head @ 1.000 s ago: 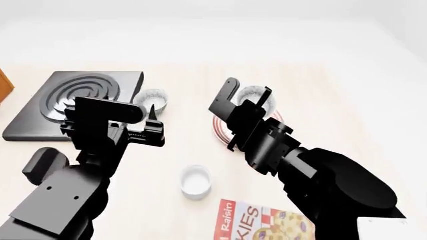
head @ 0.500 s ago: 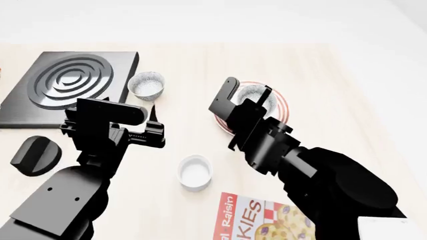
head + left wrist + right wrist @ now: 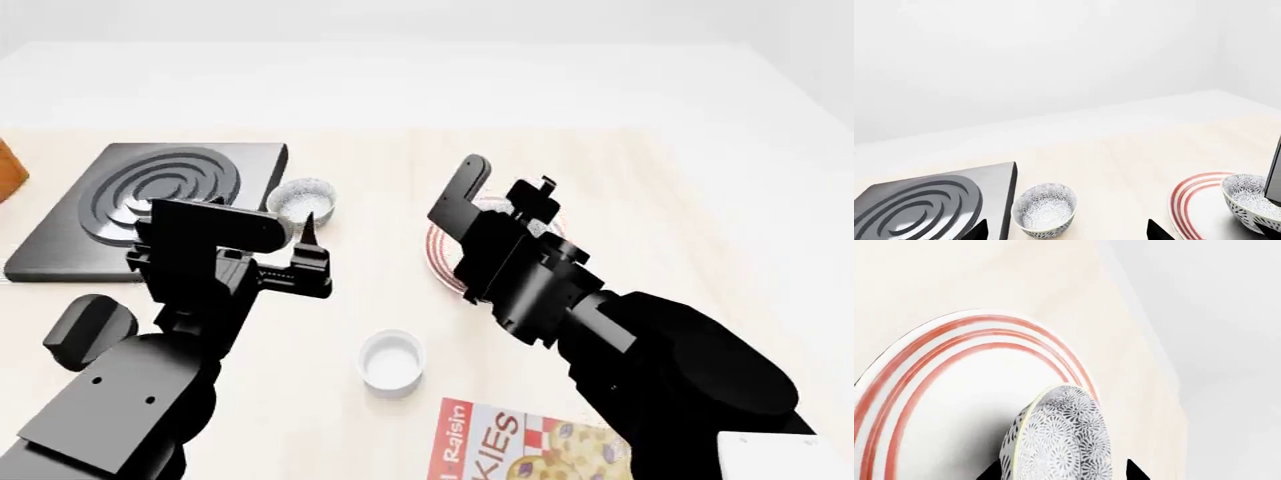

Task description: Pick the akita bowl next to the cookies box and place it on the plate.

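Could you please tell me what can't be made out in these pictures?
- Right hand: head view, grip state unclear.
- Akita bowl: its base is cut off by the right wrist view's edge.
- Cookies box: cropped and arm-covered.

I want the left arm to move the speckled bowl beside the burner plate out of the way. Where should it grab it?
Probably best to pinch the speckled bowl by its rim from above, one finger inside and one outside: it stands upright, mouth open, wall thin. Take the side away from the burner plate, which sits close.
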Robot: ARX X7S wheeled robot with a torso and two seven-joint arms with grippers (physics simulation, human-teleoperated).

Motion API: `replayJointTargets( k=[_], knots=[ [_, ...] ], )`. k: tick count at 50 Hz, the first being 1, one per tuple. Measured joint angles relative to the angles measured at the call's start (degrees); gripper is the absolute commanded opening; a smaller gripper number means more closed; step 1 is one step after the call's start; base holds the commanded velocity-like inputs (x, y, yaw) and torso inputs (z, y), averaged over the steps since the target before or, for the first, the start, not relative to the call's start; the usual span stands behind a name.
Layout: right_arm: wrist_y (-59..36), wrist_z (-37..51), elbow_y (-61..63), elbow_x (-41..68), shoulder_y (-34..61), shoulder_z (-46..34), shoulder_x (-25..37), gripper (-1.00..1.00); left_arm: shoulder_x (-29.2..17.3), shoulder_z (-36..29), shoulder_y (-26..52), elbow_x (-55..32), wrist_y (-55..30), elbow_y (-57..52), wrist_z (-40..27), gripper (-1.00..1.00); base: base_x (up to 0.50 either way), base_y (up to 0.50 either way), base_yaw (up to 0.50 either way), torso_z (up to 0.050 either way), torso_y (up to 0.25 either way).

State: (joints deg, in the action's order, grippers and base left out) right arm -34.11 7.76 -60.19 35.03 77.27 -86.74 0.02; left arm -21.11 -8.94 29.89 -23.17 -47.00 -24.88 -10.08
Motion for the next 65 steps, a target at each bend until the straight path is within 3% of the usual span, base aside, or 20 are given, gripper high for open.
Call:
replayJointTargets(
  k=[25, 32, 38, 44, 51, 65],
  knots=[
    [-0.37, -1.27, -0.28, 1.14, 0.58, -0.01, -0.01, 1.00, -0.55, -0.47, -0.08, -0.43, 0.29, -0.37, 0.17, 1.00, 0.00, 0.00, 0.00, -0.014, 0.247],
    [0.05, -2.40, -0.81, 2.32, 1.50, 0.31, -0.01, 1.00, -0.38, 0.02, -0.25, -0.71, 0.49, -0.21, -0.13, 1.00, 0.00, 0.00, 0.00, 0.000, 0.000],
    [-0.67, -9.06, -1.48, 5.98, 6.04, 1.03, 0.17, 1.00, -0.28, 0.30, -0.15, -0.83, 0.55, 0.21, -0.38, 1.00, 0.00, 0.00, 0.00, 0.000, 0.000],
    [-5.71, -11.73, 8.33, 10.86, 12.57, 3.06, 5.88, 1.00, -0.13, 0.50, 0.30, -0.96, 0.33, 0.37, -0.75, 1.00, 0.00, 0.00, 0.00, 0.000, 0.000],
    [-10.22, -7.36, 23.12, 17.24, 16.66, 8.15, 14.81, 1.00, 0.09, 0.88, 1.06, -1.45, -0.17, 0.15, -1.10, 1.00, 0.00, 0.00, 0.00, 0.000, 0.000],
    [-5.85, 3.41, 43.27, 34.33, 9.67, 24.44, 30.45, 1.00, 0.12, 1.16, 2.59, -2.27, -1.21, -0.60, -1.48, 1.00, 0.00, 0.00, 0.00, 0.000, 0.000]
  ],
)
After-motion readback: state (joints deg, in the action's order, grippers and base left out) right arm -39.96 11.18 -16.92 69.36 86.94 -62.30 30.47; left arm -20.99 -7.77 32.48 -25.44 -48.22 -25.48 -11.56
